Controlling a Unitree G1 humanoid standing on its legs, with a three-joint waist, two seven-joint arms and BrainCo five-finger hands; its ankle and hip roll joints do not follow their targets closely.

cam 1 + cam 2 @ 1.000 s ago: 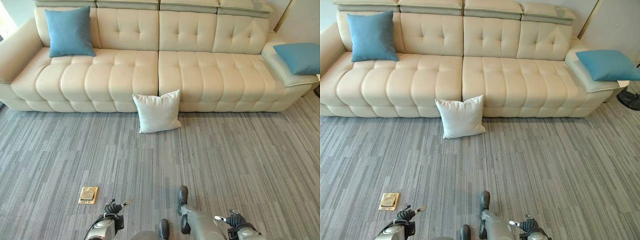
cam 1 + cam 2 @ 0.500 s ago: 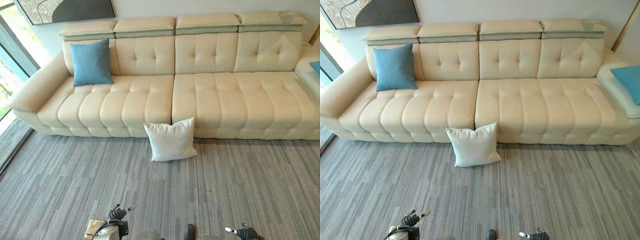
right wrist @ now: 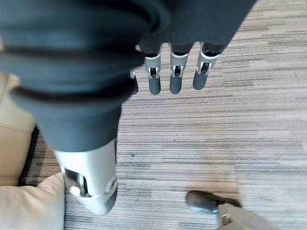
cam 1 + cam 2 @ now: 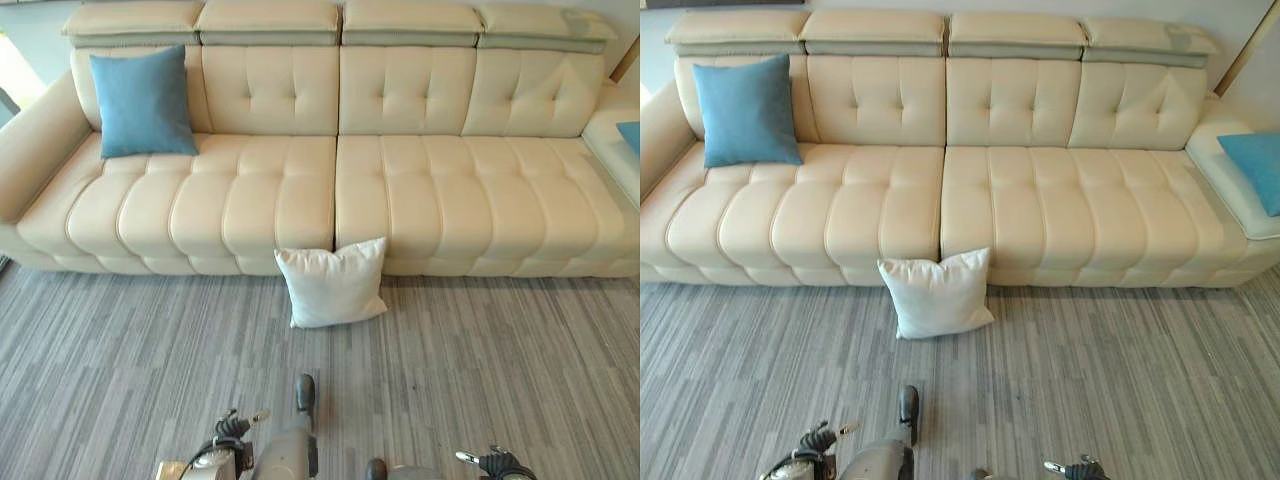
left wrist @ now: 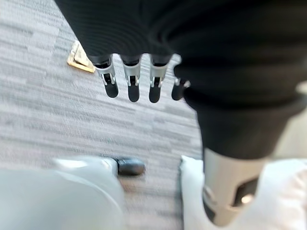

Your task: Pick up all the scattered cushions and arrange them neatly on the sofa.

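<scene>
A white cushion (image 4: 332, 283) stands on the grey carpet, leaning against the front of the cream sofa (image 4: 250, 200) near its middle seam. One blue cushion (image 4: 142, 101) rests upright against the sofa's left backrest. A second blue cushion (image 4: 1255, 165) lies on the sofa's far right end. My left hand (image 5: 132, 86) hangs over the carpet with straight fingers and holds nothing; the white cushion (image 5: 288, 201) shows past its thumb. My right hand (image 3: 175, 81) also hangs open and empty over the carpet, with a corner of the white cushion (image 3: 29, 206) nearby.
A brass floor socket plate (image 5: 81, 56) is set in the carpet by my left side. The sofa's left armrest (image 4: 35, 140) slopes forward. Striped grey carpet (image 4: 500, 360) stretches between me and the sofa.
The whole picture has shifted, so the camera moved. The cushions keep their places and both hands hang open as before.
</scene>
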